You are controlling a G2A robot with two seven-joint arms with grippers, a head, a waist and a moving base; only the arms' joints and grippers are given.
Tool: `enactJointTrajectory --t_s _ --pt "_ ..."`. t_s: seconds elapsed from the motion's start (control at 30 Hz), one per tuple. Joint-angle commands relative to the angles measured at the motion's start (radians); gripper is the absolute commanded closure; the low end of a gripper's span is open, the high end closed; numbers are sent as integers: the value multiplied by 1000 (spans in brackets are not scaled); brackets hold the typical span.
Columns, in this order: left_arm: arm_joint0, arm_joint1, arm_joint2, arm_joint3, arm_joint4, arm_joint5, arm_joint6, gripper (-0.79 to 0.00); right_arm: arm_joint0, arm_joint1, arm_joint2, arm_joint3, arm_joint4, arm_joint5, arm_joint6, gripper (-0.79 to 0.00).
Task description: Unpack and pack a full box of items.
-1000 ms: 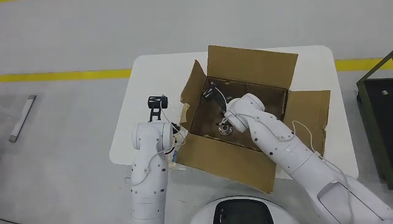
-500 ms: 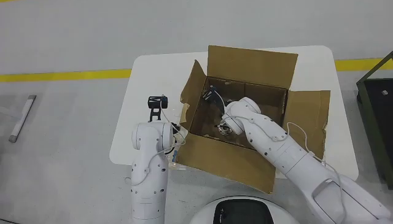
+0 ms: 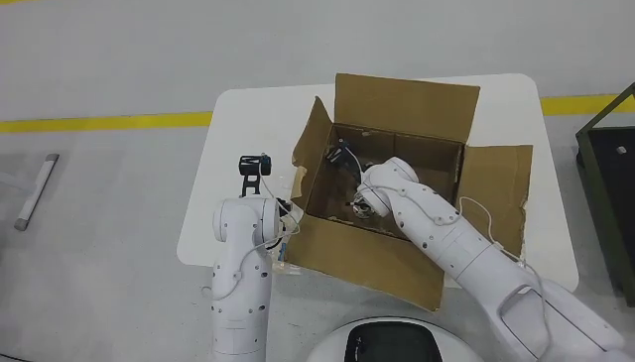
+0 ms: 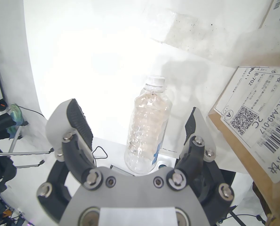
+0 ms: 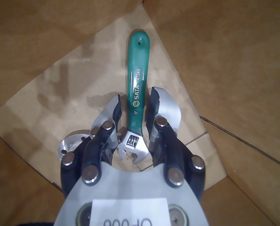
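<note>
Shifting right gripper (image 5: 135, 99) slightly, straddling wrench (image 5: 138, 71) in box (image 3: 407, 99).

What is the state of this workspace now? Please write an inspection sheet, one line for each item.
Surface: white table, with one dull speckled patch.
Job's things: open cardboard box; on its floor a green-handled adjustable wrench and a round metal flange; a clear plastic bottle by the table's edge near the box, standing or lying I cannot tell.
Clutter: nothing seen.
Grippers: left gripper open, clear of the bottle on both sides; right gripper open inside the box, astride the wrench handle.
Cables: thin black cable below the table's edge.
Surroundings: grey floor with a yellow line; a grey bar lies on it.
</note>
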Motion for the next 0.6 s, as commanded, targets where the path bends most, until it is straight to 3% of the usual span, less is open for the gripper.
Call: enactJointTrajectory --t_s 0.0,0.2,0.33,0.57 --pt "0 0 0 0 0 0 0 -785 1 -1 2 -1 -3 0 0 -256" --pt "0 0 0 0 0 0 0 -785 0 -4 9 2 -14 0 1 -166" --pt "0 0 0 0 0 0 0 -785 -4 -7 10 0 -28 11 7 0" --pt "0 0 0 0 0 0 0 -785 -9 -8 28 -1 -35 11 7 0"
